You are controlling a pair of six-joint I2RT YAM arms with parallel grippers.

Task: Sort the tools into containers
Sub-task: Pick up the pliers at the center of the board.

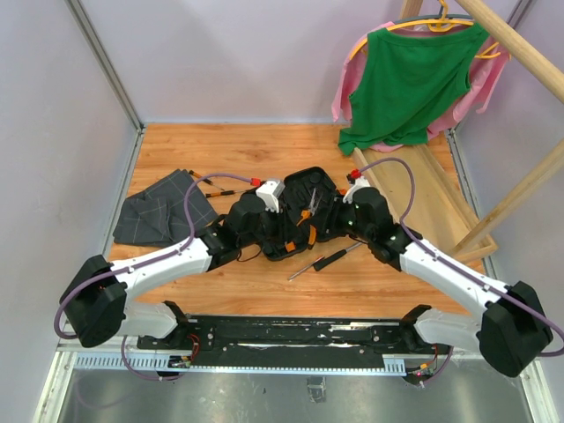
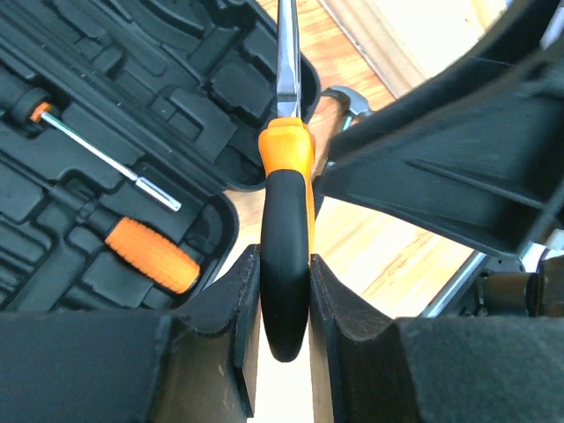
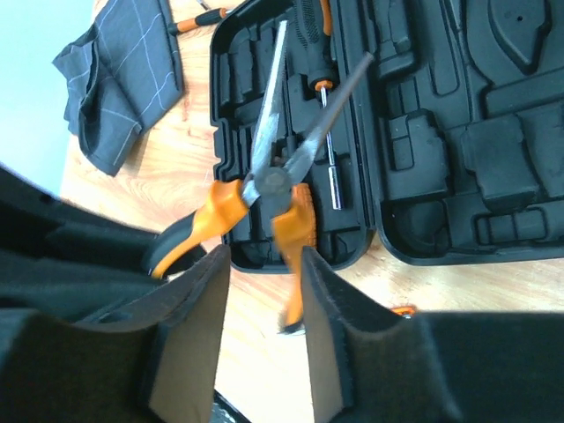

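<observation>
The black tool case (image 1: 304, 183) lies open at the table's middle, moulded slots showing (image 3: 441, 176). My left gripper (image 2: 284, 300) is shut on one black-and-orange handle of the pliers (image 2: 286, 176) and holds them above the case's near edge (image 1: 308, 214). In the right wrist view the pliers (image 3: 269, 181) hang with jaws spread over the case. My right gripper (image 3: 264, 300) is open, with the other orange handle between its fingers, close to the left one. An orange-handled screwdriver (image 2: 152, 256) lies in a case slot. A black-handled hammer (image 1: 322, 262) lies on the table in front of the case.
A dark grey folded cloth (image 1: 163, 207) lies at the left, with two thin screwdrivers (image 1: 227, 183) beside it. A long wooden tray (image 1: 441, 189) leans at the right. A green shirt (image 1: 410, 79) hangs at the back right. A steel hammer head (image 2: 352, 100) shows beyond the pliers.
</observation>
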